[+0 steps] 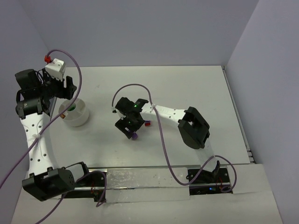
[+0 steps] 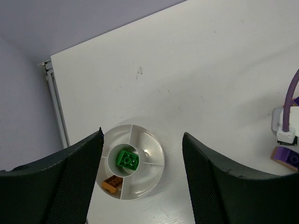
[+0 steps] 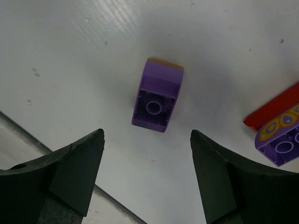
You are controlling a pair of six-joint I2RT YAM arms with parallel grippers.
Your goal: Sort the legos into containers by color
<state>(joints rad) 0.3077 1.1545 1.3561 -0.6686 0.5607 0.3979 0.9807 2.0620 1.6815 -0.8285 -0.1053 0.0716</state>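
Observation:
The white round tub (image 1: 77, 114) stands at the left; in the left wrist view (image 2: 145, 163) it is split into compartments. A green brick (image 2: 127, 159) lies in its middle cup and an orange brick (image 2: 112, 183) in an outer section. My left gripper (image 2: 143, 134) is open and empty above the tub (image 1: 65, 92). My right gripper (image 3: 147, 135) is open and empty, just above the table near a purple brick (image 3: 157, 95) lying underside up (image 1: 134, 136). A red brick (image 3: 273, 112) and a purple brick with a yellow pattern (image 3: 280, 138) lie to its right.
The white table (image 1: 187, 88) is walled by grey panels at the back and sides. A purple cable (image 1: 161, 135) loops from the right arm over the table. A clear strip (image 1: 140, 179) runs along the near edge between the arm bases.

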